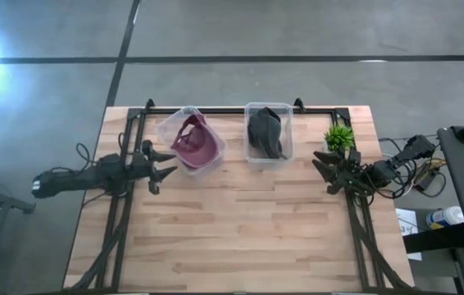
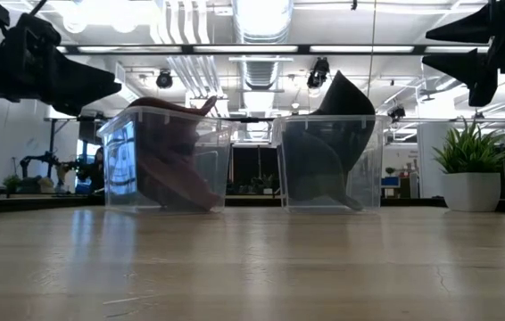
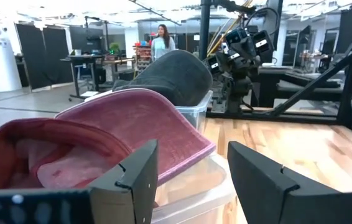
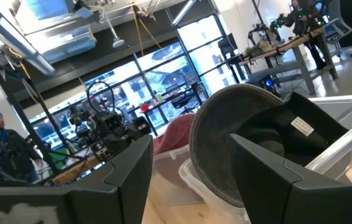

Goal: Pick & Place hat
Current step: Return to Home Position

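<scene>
A maroon cap sits in a clear plastic tub on the table's far left; its brim rests over the tub's rim. A dark grey cap sits in a second clear tub to the right, sticking up above the rim. My left gripper hovers open just left of the maroon cap's tub, above the table. My right gripper hovers open right of the grey cap, near a potted plant.
A small potted plant in a white pot stands at the table's far right corner, beside my right gripper. Black frame rails run along the far and side edges. The wooden table's near half is open board. People show in the room beyond.
</scene>
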